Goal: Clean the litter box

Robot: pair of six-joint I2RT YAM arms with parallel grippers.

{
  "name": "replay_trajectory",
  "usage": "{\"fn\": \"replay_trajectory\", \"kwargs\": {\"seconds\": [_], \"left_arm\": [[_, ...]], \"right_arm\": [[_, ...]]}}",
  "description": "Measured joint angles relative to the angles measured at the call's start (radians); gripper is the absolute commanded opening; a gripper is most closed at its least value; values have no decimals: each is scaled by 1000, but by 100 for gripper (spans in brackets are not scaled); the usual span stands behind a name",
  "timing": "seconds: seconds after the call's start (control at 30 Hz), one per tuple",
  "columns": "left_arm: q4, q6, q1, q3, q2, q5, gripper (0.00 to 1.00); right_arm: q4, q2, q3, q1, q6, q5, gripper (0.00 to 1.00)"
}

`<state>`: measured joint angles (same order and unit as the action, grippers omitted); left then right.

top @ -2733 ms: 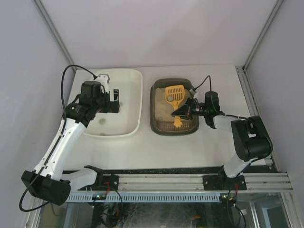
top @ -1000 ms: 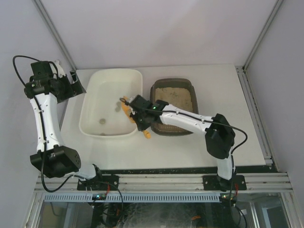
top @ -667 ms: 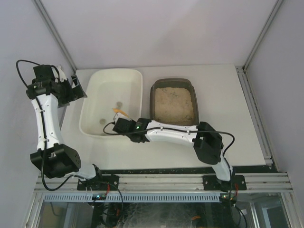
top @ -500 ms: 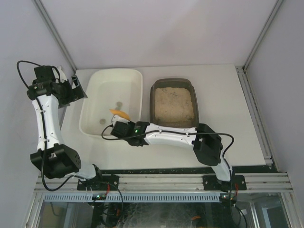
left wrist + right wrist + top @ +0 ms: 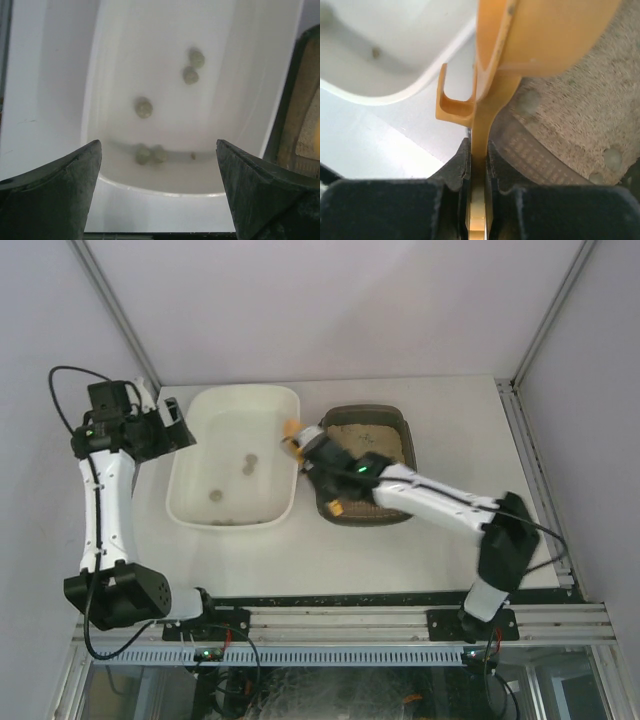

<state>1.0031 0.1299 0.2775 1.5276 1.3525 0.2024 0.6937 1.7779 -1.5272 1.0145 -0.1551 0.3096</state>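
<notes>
On the table (image 5: 400,550), right jaws clamp scoop (image 5: 540,35) by litter box (image 5: 370,411)

The white table (image 5: 400,550) is carrying two containers, both sitting side by side on its far half. A cream-white tub (image 5: 232,524) is resting on the left, its long side running front to back. The dark grey-brown litter box (image 5: 365,409) is lying just to the right of it, with a narrow strip of table showing between them, so they are not touching. The litter box is the smaller one, and its far end is sitting slightly nearer than the tub's. A broad band of table is showing in front of both.
</notes>
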Motion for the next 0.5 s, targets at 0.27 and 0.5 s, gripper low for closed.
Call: {"fn": "replay_trajectory", "kwargs": {"seconds": [0.27,0.5], "left_arm": [[-58,116,-391,10,43,-187,100],[-75,258,-614,179,286,-274,100]], "right_arm": [[-227,-417,342,-451,-263,-459,0],[-260,-433,442,-524,-336,-669,0]]}}
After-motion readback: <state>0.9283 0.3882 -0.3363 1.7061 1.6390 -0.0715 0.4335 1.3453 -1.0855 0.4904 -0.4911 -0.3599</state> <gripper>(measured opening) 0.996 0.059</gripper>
